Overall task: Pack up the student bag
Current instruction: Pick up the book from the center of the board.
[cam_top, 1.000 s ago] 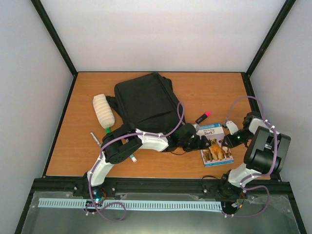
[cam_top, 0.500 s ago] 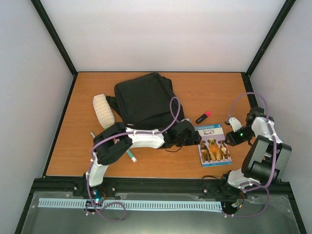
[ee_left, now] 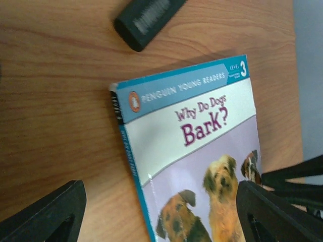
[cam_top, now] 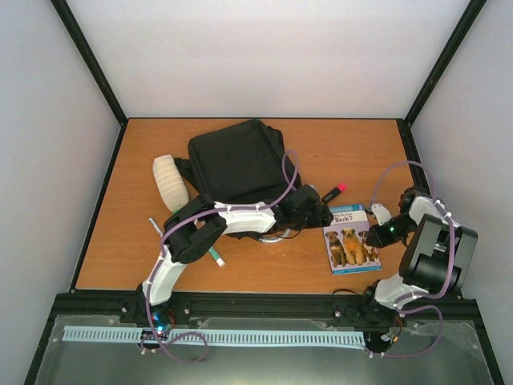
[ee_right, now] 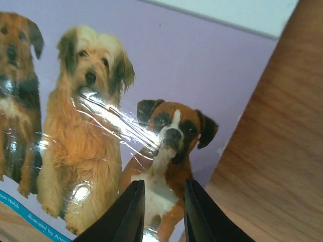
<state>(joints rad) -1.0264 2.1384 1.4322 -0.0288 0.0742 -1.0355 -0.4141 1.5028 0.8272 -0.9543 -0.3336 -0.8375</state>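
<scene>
The student bag (cam_top: 236,164), a big black backpack, lies flat at the back middle of the table. A children's book (cam_top: 351,238) with dogs on its cover lies right of centre. My left gripper (cam_top: 323,216) hovers at the book's far-left corner, wide open; in the left wrist view the book (ee_left: 197,131) has its spine between the left gripper's (ee_left: 161,222) spread fingers. My right gripper (cam_top: 370,238) is at the book's right edge. In the right wrist view its jaws (ee_right: 164,212) stand a narrow gap apart over the book's cover (ee_right: 101,101), gripping nothing.
A black highlighter with a pink cap (cam_top: 333,192) lies just behind the book, and its black body (ee_left: 149,20) shows in the left wrist view. A cream ribbed roll (cam_top: 170,181) lies left of the bag. Two pens (cam_top: 215,256) (cam_top: 155,227) lie under the left arm.
The left gripper has drawn back from over the book toward its upper-left corner. The right gripper lifted away, then came back down to the book's right edge with its jaws narrower.
</scene>
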